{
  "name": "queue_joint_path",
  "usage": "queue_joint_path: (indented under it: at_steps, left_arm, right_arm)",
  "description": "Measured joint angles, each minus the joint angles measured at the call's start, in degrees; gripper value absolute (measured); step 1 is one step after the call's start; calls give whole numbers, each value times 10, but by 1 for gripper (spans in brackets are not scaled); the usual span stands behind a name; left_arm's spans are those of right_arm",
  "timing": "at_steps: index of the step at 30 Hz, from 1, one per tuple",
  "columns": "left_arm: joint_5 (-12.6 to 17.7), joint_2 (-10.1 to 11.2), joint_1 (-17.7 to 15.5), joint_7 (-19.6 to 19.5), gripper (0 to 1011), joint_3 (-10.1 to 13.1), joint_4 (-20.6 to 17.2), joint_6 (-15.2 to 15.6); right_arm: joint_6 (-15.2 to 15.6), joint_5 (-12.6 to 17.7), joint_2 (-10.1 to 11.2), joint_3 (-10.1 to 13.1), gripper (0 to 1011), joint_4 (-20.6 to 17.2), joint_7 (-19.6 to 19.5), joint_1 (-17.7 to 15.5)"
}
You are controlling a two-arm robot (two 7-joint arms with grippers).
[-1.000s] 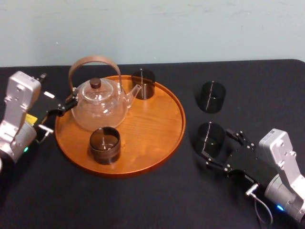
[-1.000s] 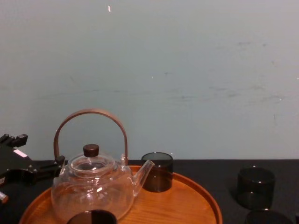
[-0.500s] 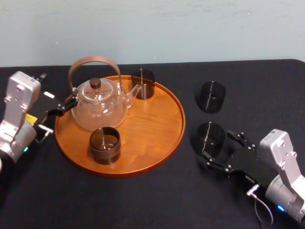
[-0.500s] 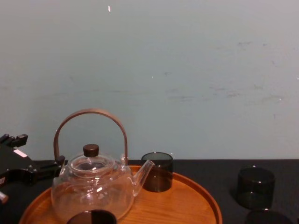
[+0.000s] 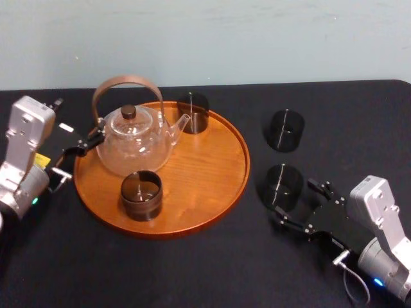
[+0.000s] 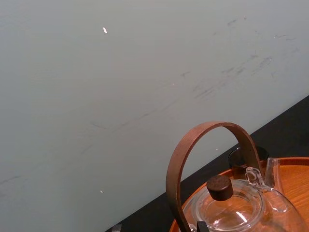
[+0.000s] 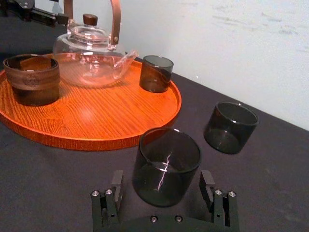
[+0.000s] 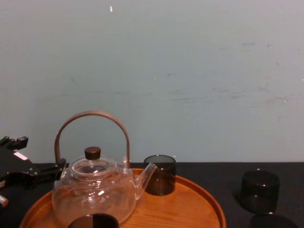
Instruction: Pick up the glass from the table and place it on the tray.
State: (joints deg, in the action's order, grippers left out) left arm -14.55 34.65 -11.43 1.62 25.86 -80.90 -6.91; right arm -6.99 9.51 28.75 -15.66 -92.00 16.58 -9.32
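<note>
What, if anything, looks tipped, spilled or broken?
Nothing stands out. The teapot, front glass and back glass stand upright on the tray; the near glass and far glass stand upright on the table. The right hand is open around the near glass; the left hand is beside the tray's left rim.

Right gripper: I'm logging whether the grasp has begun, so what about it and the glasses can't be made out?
Chest view: the lower edge cuts off the near glass and the front glass on the tray.
Head view: the open right gripper is black on black cloth, so its gap to that glass is unclear.
Head view: whether the left gripper, parked beside the tray, touches the teapot is unclear.
</note>
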Motion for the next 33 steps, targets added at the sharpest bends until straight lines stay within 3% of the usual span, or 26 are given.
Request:
queue_joint_path:
  at_steps: [13,33]
  left_arm:
    - [0,0,0,0,1010,0,0,0]
    - [0,0,0,0,1010,0,0,0]
  right_arm:
    - [5,-10,-21,12,1002,28,13,8]
    - [13,-24,-54,9,1002,88,44,72]
